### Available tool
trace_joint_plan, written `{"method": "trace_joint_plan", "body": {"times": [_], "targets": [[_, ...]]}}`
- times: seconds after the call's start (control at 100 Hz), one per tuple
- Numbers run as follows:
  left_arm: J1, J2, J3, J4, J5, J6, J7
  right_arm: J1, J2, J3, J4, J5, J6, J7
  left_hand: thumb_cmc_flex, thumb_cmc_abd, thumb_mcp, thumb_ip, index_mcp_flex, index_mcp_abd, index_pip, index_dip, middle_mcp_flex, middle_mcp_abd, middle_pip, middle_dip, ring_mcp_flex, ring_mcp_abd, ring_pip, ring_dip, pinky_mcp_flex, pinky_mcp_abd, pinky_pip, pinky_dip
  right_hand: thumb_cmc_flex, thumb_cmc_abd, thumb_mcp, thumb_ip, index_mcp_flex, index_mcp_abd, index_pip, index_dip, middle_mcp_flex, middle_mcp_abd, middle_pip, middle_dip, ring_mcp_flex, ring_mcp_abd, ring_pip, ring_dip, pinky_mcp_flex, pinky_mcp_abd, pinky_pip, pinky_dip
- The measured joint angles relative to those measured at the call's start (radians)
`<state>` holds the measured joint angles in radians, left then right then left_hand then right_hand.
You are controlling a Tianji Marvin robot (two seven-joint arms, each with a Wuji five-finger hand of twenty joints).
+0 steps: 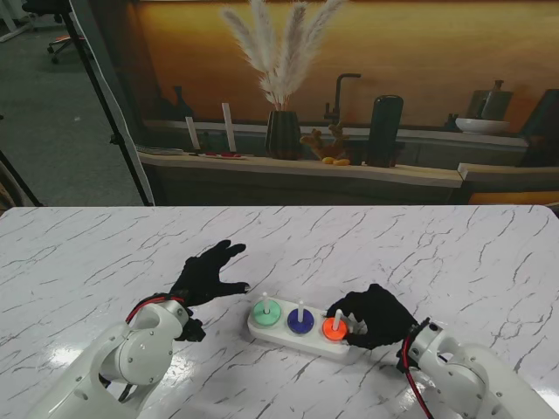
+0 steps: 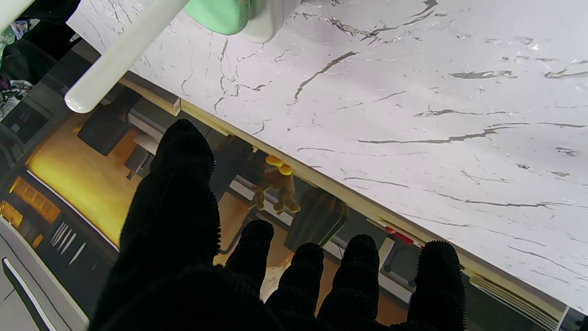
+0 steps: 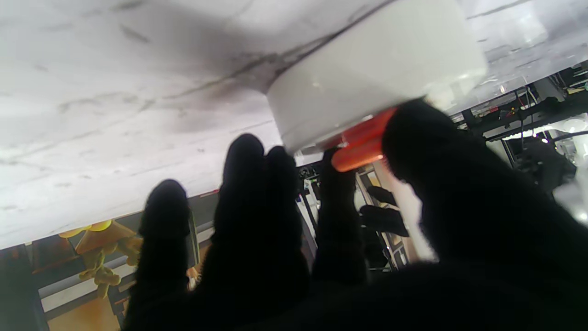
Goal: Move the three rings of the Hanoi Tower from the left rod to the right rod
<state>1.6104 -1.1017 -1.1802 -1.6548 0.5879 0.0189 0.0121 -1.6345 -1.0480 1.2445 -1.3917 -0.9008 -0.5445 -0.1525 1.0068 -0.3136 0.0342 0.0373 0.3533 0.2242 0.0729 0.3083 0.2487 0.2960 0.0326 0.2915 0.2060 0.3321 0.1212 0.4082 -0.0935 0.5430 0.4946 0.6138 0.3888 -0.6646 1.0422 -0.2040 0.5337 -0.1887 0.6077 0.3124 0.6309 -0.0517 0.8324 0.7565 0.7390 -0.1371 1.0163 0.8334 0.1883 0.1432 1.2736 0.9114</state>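
A white base carries three rods. The green ring is on the left rod, the blue ring on the middle rod and the orange ring low on the right rod. My right hand is at the base's right end. In the right wrist view its thumb and a finger pinch the orange ring against the base. My left hand hovers open to the left of the base, fingers spread. The left wrist view shows the green ring and a white rod.
The marble table stretches around the base. Beyond its far edge runs a shelf with a dark vase of pampas grass, a black cylinder and a small figurine. A tripod leg stands at the far left.
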Motion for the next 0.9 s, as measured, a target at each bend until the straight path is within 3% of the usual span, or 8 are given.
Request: {"method": "trace_joint_plan", "body": {"times": [0.48, 0.52, 0.59, 0.9], "targets": [[0.003, 0.0, -0.006, -0.002, -0.004, 0.0, -0.008, 0.002, -0.004, -0.002, 0.009, 0.01, -0.006, -0.013, 0.0, 0.0, -0.001, 0.0, 0.0, 0.0, 0.0, 0.0, 0.0, 0.0, 0.0, 0.0, 0.0, 0.0, 0.0, 0.0, -0.001, 0.0, 0.0, 0.0, 0.004, -0.026, 0.021, -0.01, 0.033, 0.001, 0.0, 0.0, 0.044, 0.005, -0.005, -0.001, 0.019, 0.0, 0.01, 0.0, 0.006, 0.0, 0.011, 0.0], [0.003, 0.0, -0.007, -0.002, -0.004, 0.0, -0.008, 0.002, -0.004, -0.001, 0.009, 0.009, -0.008, -0.013, 0.0, 0.0, -0.001, 0.0, 0.0, 0.0, 0.0, 0.0, 0.0, 0.0, 0.0, 0.0, 0.0, 0.0, 0.0, 0.0, -0.001, 0.0, 0.0, 0.0, -0.012, -0.027, 0.038, -0.006, 0.033, 0.001, 0.0, 0.0, 0.044, 0.005, -0.003, -0.002, 0.019, 0.0, 0.01, 0.0, 0.0, 0.0, 0.011, 0.0], [0.004, 0.0, -0.008, -0.002, -0.004, 0.0, -0.008, 0.002, -0.004, 0.0, 0.008, 0.005, -0.011, -0.009, 0.0, 0.0, -0.001, 0.0, 0.0, 0.0, 0.0, 0.0, 0.0, 0.0, 0.0, 0.0, 0.0, 0.0, 0.0, 0.0, -0.001, 0.0, 0.0, 0.0, -0.022, -0.04, 0.073, 0.046, 0.018, 0.0, 0.0, 0.0, 0.041, 0.002, 0.0, -0.002, 0.016, 0.0, 0.01, 0.0, -0.005, 0.0, 0.011, 0.0], [0.007, 0.001, -0.011, -0.003, -0.004, 0.001, -0.01, 0.002, -0.001, 0.0, -0.004, -0.006, -0.006, 0.006, 0.0, 0.0, -0.002, 0.0, 0.0, 0.0, 0.0, 0.0, 0.0, 0.0, 0.0, 0.0, 0.0, 0.0, 0.0, 0.0, -0.001, 0.0, 0.0, 0.0, -0.029, -0.088, 0.111, 0.048, -0.047, -0.002, -0.006, 0.0, 0.031, -0.004, 0.028, -0.008, -0.011, 0.0, 0.011, -0.001, -0.019, 0.0, 0.011, 0.0]]}}
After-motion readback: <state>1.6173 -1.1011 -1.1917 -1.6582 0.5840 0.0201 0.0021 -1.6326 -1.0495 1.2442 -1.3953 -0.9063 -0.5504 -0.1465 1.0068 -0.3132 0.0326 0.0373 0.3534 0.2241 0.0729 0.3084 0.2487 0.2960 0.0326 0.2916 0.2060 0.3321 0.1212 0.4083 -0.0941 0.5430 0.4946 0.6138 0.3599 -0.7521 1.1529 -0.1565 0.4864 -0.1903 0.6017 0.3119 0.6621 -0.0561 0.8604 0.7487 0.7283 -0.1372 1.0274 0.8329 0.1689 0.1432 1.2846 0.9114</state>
